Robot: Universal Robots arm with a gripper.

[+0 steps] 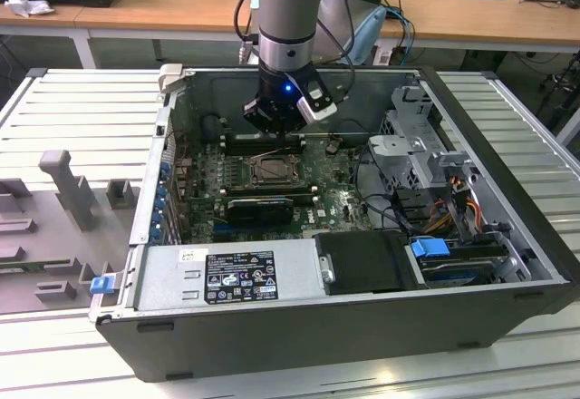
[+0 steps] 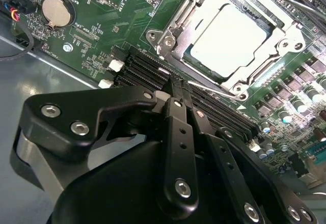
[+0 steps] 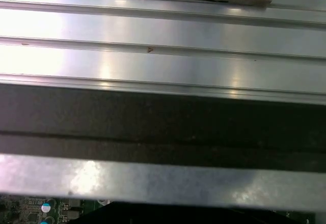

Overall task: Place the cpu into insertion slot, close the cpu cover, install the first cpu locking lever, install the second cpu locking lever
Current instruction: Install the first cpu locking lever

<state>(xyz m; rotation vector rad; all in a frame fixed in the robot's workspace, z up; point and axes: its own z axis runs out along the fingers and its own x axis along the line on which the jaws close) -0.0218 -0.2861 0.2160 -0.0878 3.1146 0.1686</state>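
Already seated, the cpu lies in the insertion slot, with the cpu cover closed over its edges. Whether both locking levers are latched cannot be told. The gripper, fingers pressed together and holding nothing, hangs just beside the socket. The exterior view places the gripper over the far part of the motherboard; the first wrist view adds the case wall.

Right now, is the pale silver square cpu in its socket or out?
In: the pale silver square cpu lies flat inside the silvery-rimmed insertion slot, framed by metal.
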